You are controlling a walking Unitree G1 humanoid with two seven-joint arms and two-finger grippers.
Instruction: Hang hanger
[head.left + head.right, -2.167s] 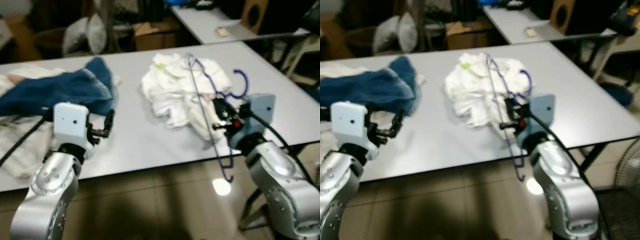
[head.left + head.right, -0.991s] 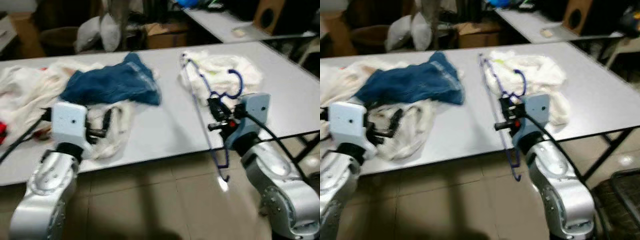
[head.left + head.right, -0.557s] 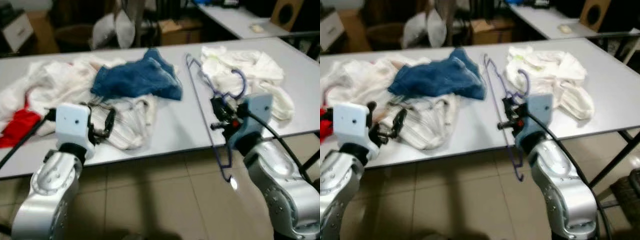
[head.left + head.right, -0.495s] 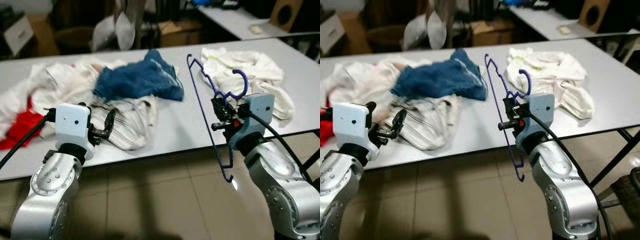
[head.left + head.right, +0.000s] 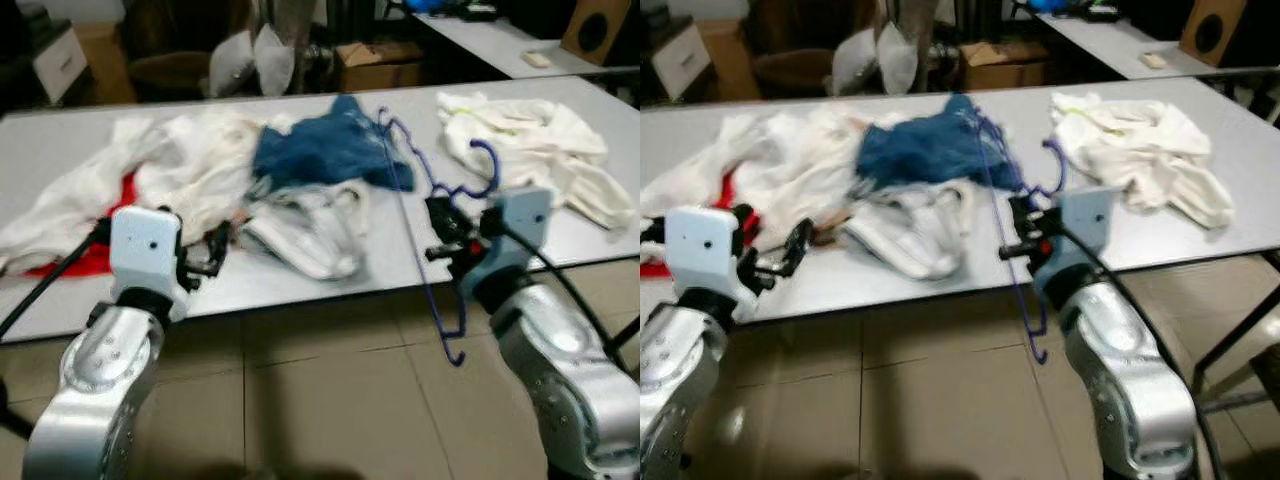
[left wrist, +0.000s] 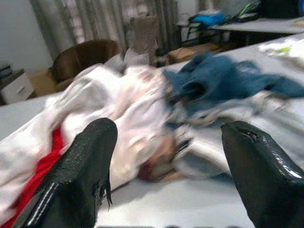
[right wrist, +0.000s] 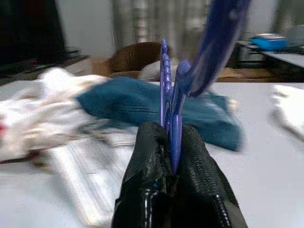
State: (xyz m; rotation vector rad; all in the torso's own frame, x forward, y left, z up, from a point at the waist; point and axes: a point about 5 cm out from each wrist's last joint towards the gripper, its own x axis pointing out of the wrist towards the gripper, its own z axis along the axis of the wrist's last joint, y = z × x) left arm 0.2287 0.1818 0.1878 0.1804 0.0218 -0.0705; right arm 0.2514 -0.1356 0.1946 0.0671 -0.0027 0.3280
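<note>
A thin blue wire hanger (image 5: 412, 215) stands upright in the air at the table's front edge, its hook (image 5: 483, 167) curling above my wrist. My right gripper (image 5: 437, 230) is shut on its neck; in the right wrist view the black fingers (image 7: 156, 180) pinch the blue wire (image 7: 171, 99). My left gripper (image 5: 215, 250) hovers over the front edge of the table at left, open, its fingers (image 6: 80, 175) wide apart with nothing between them.
The grey table (image 5: 330, 285) carries a pile of white and red clothes (image 5: 130, 190), a blue garment (image 5: 325, 150), a striped white cloth (image 5: 305, 225) and a white heap (image 5: 540, 160) at right. Tiled floor (image 5: 320, 400) lies below. Boxes and another table stand behind.
The whole picture has shifted right as the camera turned left, bringing more of the white and red clothes into view. Both grippers keep their pose; the hanger stays held.
</note>
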